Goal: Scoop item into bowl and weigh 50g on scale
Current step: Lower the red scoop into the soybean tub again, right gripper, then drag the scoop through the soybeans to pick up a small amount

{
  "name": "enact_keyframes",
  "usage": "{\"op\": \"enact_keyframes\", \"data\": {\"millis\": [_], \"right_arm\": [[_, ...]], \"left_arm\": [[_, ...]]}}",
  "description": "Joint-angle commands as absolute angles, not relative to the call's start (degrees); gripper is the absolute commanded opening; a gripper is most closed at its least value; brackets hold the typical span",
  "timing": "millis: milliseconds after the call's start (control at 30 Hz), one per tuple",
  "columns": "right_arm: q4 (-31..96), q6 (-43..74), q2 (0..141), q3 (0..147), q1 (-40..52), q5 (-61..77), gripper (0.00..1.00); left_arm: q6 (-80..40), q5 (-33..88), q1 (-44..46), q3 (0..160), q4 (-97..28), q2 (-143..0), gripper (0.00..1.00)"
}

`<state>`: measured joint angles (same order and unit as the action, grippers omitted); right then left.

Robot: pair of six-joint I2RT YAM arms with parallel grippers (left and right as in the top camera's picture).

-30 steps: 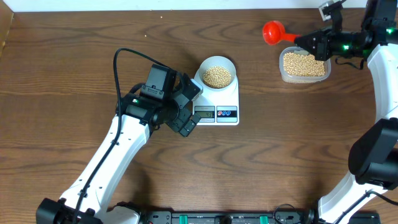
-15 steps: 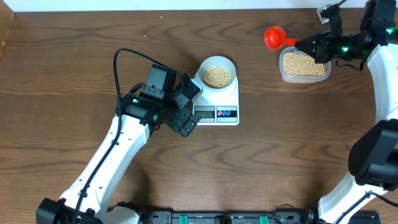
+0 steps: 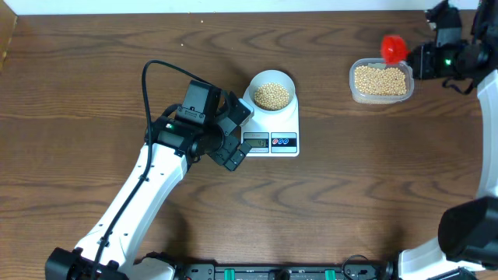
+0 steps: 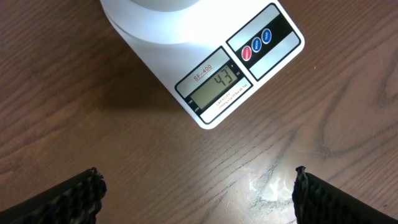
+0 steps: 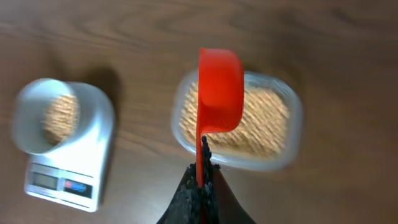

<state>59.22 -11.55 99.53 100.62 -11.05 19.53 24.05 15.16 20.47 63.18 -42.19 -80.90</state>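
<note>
The pale bowl (image 3: 271, 75) stands on the white scale (image 3: 289, 123) and holds a heap of tan beans (image 3: 271, 95). In the left wrist view the scale's display (image 4: 214, 87) reads 43. My left gripper (image 3: 236, 134) rests open just left of the scale, with bare wood between its fingers (image 4: 81, 196). My right gripper (image 3: 418, 59) is shut on the handle of a red scoop (image 3: 393, 48). The scoop (image 5: 219, 93) hangs over the far corner of the clear tub (image 3: 380, 95) of beans; its cup looks empty, though the view is blurred.
A black cable (image 3: 152, 85) loops over the left arm. The white right arm (image 3: 489, 101) runs along the table's right edge. A rail with green connectors (image 3: 272, 272) lines the front edge.
My right gripper has carried the red scoop rightward, from beyond the tub's left side to over its right far corner. The left arm, bowl and scale have not moved.
</note>
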Motion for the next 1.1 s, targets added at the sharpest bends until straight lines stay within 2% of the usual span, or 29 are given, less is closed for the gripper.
{"op": "enact_keyframes", "data": {"millis": [0, 600, 1067], "right_arm": [[61.0, -8.9, 99.5, 101.5, -9.9, 8.8, 0.01], [57.5, -12.1, 111.4, 101.4, -7.0, 6.0, 0.01], [55.5, -14.0, 114.0, 101.4, -5.0, 11.4, 0.01]], "left_arm": [[24.6, 16.1, 20.5, 64.8, -42.4, -80.4, 0.98], [24.6, 16.1, 20.5, 64.8, -42.4, -80.4, 0.98], [24.6, 16.1, 20.5, 64.8, -42.4, -80.4, 0.98]]}}
